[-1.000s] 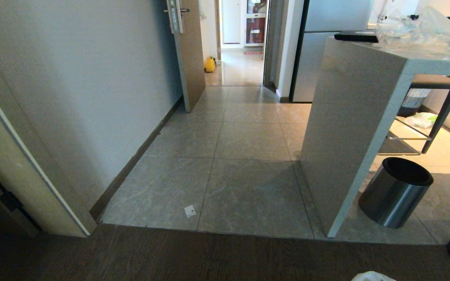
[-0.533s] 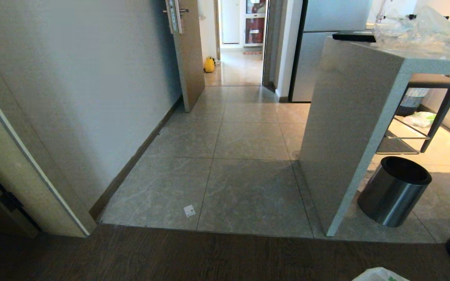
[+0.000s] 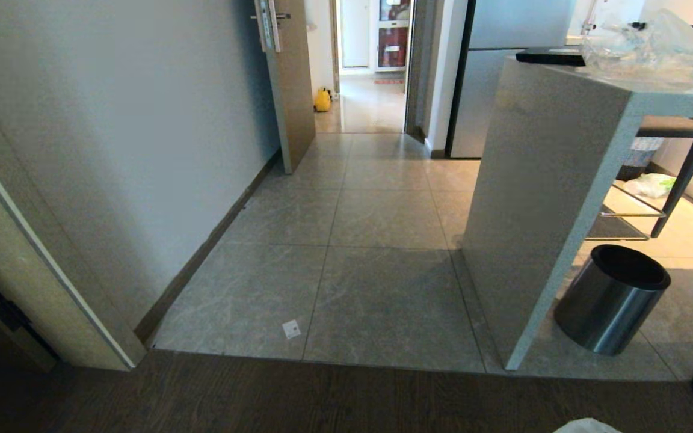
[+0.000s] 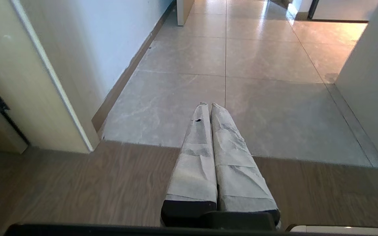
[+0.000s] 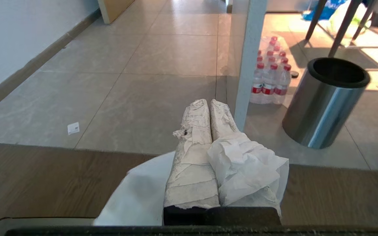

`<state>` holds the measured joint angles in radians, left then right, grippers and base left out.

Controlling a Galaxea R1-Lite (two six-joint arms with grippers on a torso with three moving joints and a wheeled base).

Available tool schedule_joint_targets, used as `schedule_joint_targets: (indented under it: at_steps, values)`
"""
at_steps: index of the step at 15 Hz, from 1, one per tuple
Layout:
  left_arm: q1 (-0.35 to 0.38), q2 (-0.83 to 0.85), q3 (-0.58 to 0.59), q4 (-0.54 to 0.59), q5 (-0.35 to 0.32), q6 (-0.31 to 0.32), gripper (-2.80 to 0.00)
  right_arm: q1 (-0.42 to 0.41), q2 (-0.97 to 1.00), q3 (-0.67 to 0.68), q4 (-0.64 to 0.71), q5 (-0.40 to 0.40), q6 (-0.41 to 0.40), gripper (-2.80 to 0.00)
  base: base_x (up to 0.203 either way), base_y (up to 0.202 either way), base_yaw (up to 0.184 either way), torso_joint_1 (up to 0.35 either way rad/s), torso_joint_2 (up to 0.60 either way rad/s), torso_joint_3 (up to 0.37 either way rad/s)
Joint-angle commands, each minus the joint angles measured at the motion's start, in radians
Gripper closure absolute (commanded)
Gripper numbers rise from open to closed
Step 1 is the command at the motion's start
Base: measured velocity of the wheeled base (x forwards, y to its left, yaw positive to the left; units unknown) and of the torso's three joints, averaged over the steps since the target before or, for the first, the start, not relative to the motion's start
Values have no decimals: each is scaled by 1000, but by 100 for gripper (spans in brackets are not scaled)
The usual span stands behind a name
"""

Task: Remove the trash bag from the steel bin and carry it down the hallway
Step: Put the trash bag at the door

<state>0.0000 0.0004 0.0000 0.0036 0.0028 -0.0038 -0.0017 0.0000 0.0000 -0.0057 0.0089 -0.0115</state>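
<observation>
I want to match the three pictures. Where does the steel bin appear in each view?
Head view: the steel bin stands at lower right, beside the grey counter's end panel.
Left wrist view: not in it.
Right wrist view: at right.
Shared landmark: the white sticker.

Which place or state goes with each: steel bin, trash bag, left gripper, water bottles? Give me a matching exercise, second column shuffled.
Column one:
1. steel bin
2. trash bag
3. left gripper
4. water bottles

Column two:
A. shut, holding nothing
B. bunched around the shut right gripper
C. upright on the tiles, beside the counter's end panel
D. packed together on the floor, beyond the end panel, with red caps

Pairs: 1-C, 2-B, 3-A, 4-D
</observation>
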Motion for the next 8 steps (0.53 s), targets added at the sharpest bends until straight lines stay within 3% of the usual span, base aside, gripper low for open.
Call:
schedule_joint_targets:
  at_steps: [1, 8]
  values:
    - [0, 0, 0, -1, 0, -2, 0, 0, 0, 0, -2, 0, 0, 0, 194, 0, 0, 7, 12, 2]
    - [0, 0, 0, -1, 0, -2, 0, 0, 2, 0, -1, 0, 0, 0, 190, 0, -1, 3, 1, 3]
